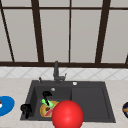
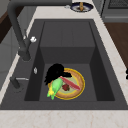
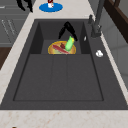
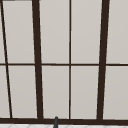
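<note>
My right hand (image 1: 46, 94) reaches down into the sink's left basin, its fingers spread open beside the upper end of a green oblong thing (image 1: 47, 102) with a yellow tip. That thing leans tilted over a yellow-rimmed plate (image 2: 77, 86) on the basin floor. On the plate lie a red strip (image 2: 71, 83) and a small brown piece (image 2: 65, 87). The right side view shows the same hand (image 3: 67, 29) above the green thing (image 3: 69, 43) and the plate (image 3: 55, 48). My left hand (image 1: 26, 108) hangs idle at the sink's front left corner, fingers relaxed.
A big red ball (image 1: 67, 115) in front covers part of the plate and the sink's front rim. A dark faucet (image 1: 56, 71) stands behind the basin. A blue plate (image 1: 6, 106) lies on the left counter, a dark plate (image 1: 125, 109) on the right. The sink's right half (image 1: 88, 100) is shallow.
</note>
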Controlling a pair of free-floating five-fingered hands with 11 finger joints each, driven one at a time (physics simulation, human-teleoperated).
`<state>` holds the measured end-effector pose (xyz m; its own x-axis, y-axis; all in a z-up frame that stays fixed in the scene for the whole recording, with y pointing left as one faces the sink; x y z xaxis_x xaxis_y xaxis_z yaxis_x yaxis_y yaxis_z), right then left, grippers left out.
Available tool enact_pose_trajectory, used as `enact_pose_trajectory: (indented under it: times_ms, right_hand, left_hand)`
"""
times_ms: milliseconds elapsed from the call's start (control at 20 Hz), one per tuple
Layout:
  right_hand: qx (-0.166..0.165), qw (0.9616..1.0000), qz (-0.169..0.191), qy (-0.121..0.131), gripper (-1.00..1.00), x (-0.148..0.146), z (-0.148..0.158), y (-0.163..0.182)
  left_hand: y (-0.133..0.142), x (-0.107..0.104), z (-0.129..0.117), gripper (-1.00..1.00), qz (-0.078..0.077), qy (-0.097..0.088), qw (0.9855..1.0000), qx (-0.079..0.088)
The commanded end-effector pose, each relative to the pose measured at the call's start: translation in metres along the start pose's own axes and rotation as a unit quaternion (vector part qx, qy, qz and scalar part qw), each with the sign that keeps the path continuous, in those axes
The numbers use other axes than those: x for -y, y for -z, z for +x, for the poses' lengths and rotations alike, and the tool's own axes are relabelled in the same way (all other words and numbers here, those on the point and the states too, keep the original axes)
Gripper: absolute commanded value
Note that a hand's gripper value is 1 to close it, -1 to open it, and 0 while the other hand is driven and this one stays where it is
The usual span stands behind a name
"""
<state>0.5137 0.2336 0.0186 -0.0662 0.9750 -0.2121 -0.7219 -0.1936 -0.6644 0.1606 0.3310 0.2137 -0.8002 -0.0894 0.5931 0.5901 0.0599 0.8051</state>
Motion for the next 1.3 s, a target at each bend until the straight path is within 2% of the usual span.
enact_pose_trajectory:
  times_ms: [0, 250, 450, 800, 900, 1100, 1250]
  right_hand:
    - [-0.008, 0.9982, -0.031, 0.050, -1.00, -0.002, 0.007, 0.002]
    - [0.000, 0.9972, -0.050, 0.056, -1.00, -0.003, 0.015, 0.003]
    - [0.002, 0.9960, -0.075, 0.049, -1.00, -0.013, 0.031, 0.001]
    - [-0.026, 0.9898, -0.136, 0.036, -1.00, -0.044, 0.060, 0.003]
    - [-0.024, 0.9912, -0.125, 0.037, -1.00, -0.052, 0.065, 0.023]
    - [0.001, 0.9910, -0.128, 0.039, -1.00, -0.039, 0.065, 0.053]
    - [0.013, 0.9934, -0.109, 0.033, -1.00, -0.038, 0.067, 0.074]
  left_hand:
    - [0.000, 0.000, 0.000, 0.00, 0.000, 0.000, 1.0000, 0.000]
    - [0.000, 0.000, 0.000, 0.00, 0.000, 0.000, 1.0000, 0.000]
    - [0.000, 0.000, 0.000, 0.00, 0.000, 0.000, 1.0000, 0.000]
    - [0.000, 0.000, 0.000, 0.00, 0.000, 0.000, 1.0000, 0.000]
    - [0.000, 0.000, 0.000, 0.00, 0.000, 0.000, 1.0000, 0.000]
    - [0.000, 0.000, 0.000, 0.00, 0.000, 0.000, 1.0000, 0.000]
    - [0.000, 0.000, 0.000, 0.00, 0.000, 0.000, 1.0000, 0.000]
